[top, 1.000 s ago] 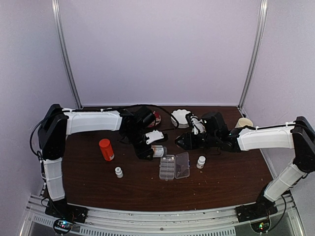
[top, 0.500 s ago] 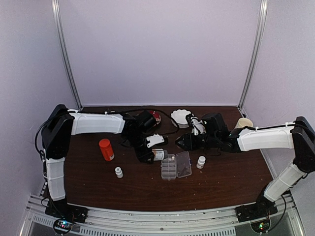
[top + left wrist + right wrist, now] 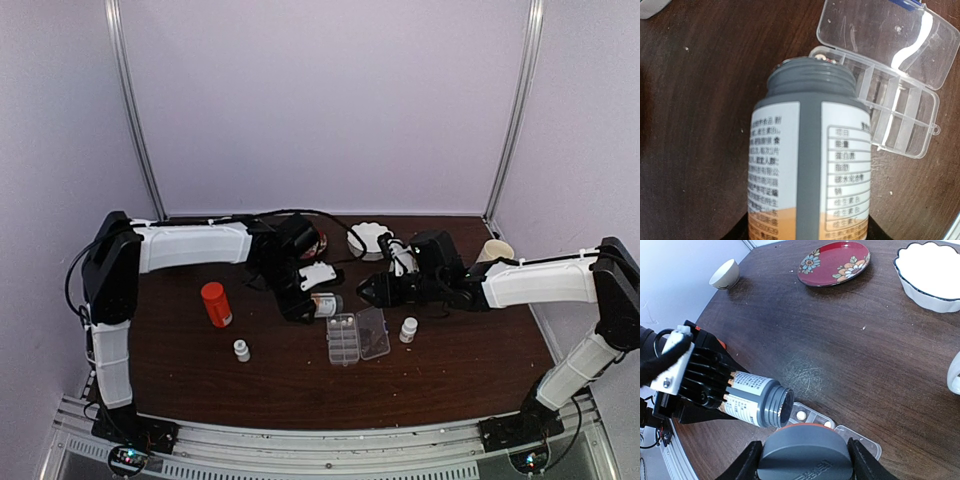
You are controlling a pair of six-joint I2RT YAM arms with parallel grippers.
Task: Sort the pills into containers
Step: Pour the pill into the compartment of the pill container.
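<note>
My left gripper [image 3: 303, 297] is shut on a grey bottle [image 3: 323, 304] with a white and orange label. The bottle is uncapped and tipped sideways. In the left wrist view the bottle [image 3: 810, 150] fills the middle, its mouth over the near edge of the clear pill box [image 3: 900, 120], whose lid [image 3: 890, 35] lies open. My right gripper [image 3: 804, 460] is shut on the grey cap [image 3: 805, 452] just above the box. Two pale pills [image 3: 801, 415] lie in cells of the box [image 3: 815, 418] below the bottle's mouth [image 3: 785, 407].
An orange-red bottle [image 3: 215, 304] stands at the left. Small white bottles stand at the front left [image 3: 241, 349] and right of the box [image 3: 408, 328]. A white bowl [image 3: 368, 238], a red plate [image 3: 834, 262] and a cup [image 3: 495, 249] sit at the back.
My left wrist has shifted very little with the bottle, which stays tipped at the box's far left corner. My right gripper has barely moved.
</note>
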